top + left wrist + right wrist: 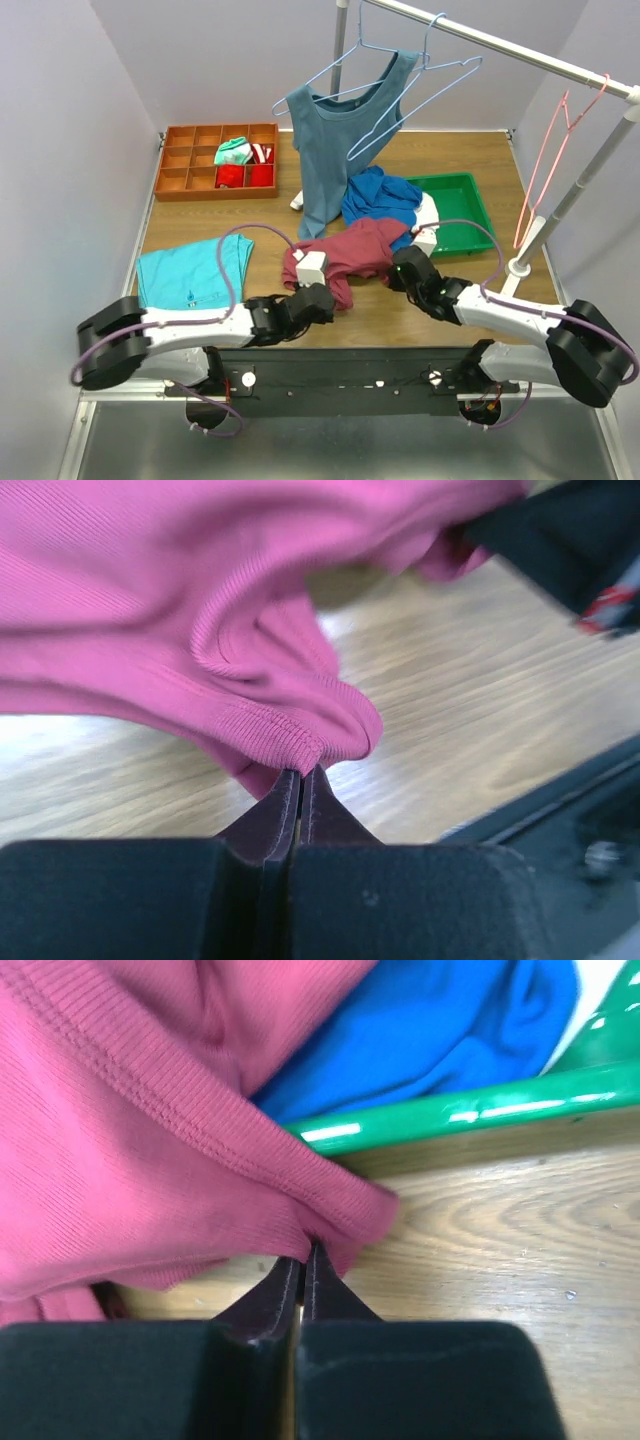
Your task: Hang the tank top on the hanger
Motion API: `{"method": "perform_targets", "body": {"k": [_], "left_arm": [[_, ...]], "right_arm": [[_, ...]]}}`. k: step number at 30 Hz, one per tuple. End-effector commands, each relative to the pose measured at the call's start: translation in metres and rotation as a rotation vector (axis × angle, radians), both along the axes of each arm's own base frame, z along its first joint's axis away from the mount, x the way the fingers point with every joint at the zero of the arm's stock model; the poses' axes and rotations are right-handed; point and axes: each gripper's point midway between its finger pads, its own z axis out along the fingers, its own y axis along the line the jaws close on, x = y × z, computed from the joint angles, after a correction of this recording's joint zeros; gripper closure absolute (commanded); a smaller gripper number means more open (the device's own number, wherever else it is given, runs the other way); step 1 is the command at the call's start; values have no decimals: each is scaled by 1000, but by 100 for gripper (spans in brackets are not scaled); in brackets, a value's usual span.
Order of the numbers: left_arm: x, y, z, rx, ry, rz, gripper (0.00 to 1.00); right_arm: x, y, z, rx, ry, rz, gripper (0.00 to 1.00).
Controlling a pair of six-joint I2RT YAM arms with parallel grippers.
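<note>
The maroon tank top lies crumpled on the wooden table between my two arms. My left gripper is at its near left edge. In the left wrist view that gripper is shut on the ribbed hem of the tank top. My right gripper is at the garment's right edge. Its wrist view shows it shut on a fold of the tank top. The empty light-blue wire hanger hangs from the rail at the back, far above both grippers.
A slate-blue top hangs on a second blue hanger at the back. A bright blue garment spills from the green tray. An orange compartment box, a teal garment, a pink hanger and the rail's stand surround the work area.
</note>
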Motion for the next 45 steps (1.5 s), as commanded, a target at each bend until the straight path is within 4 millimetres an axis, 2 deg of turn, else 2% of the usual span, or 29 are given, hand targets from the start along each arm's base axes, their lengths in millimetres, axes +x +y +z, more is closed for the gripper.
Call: {"method": "perform_targets", "body": {"k": [1,3,5,7,8,9,10,11,12,13,14,16,17,18,20,21,24,29,30,31,33,34,35,37,38,39,41,42,45], "left_arm": [[12,33,72,-59,-140,86,100],[14,47,104,-88,-181,115,100],[17,60,160,-175,-264,131,100],[19,79,196,-177,-338,144,100],[20,84,234,-225,-382,154,100],[20,90,247,-217,-402,155,100],[22,95,264,-221,-431,165,100],[22,102,298,-239,-485,159,100],[22,106,313,-245,-509,161,100],[23,107,326,-239,-532,162,100],[22,115,358,-286,-564,171,100],[22,116,384,-284,-616,152,100],[20,117,397,-300,-632,141,100],[17,125,425,-336,-669,141,100],[16,123,445,-345,-696,124,100],[12,129,466,-388,-718,122,100],[8,131,488,-410,-741,103,100],[7,130,475,-406,-696,102,100],[9,125,457,-375,-674,96,100],[8,130,449,-377,-664,109,100],[11,120,413,-341,-610,109,100],[9,124,404,-347,-593,114,100],[10,122,391,-338,-573,119,100],[10,110,347,-299,-508,104,100],[9,110,336,-300,-490,105,100],[10,103,302,-259,-442,106,100],[10,100,272,-234,-398,113,100],[10,97,241,-185,-368,109,100],[10,93,188,-138,-298,128,100]], "right_arm": [[13,-14,51,-27,-69,-87,99],[13,-8,87,20,-99,-68,99],[12,8,118,63,-127,30,99],[13,22,168,124,-171,87,99],[13,26,186,143,-188,105,99],[11,28,196,144,-181,126,99],[15,36,237,191,-231,145,99],[14,38,252,205,-244,156,99],[13,40,268,215,-253,169,99],[13,42,305,255,-307,180,99],[15,45,320,268,-320,186,99],[12,47,346,284,-346,210,99],[9,45,386,332,-409,218,99],[12,48,389,321,-397,224,99],[5,48,433,374,-463,250,99],[7,51,439,373,-458,256,99],[-2,50,473,412,-496,282,99],[-5,55,457,426,-448,296,99],[-5,55,452,432,-445,292,99],[1,61,417,402,-377,281,99],[-3,58,399,416,-362,270,99],[-1,61,364,398,-296,259,99],[-4,59,351,398,-279,253,99],[-5,59,326,404,-241,235,99],[-4,58,287,358,-180,215,99],[-5,52,275,342,-164,195,99],[-5,44,242,300,-120,146,99],[-7,37,209,253,-70,123,99],[-12,19,153,140,20,64,99]]}}
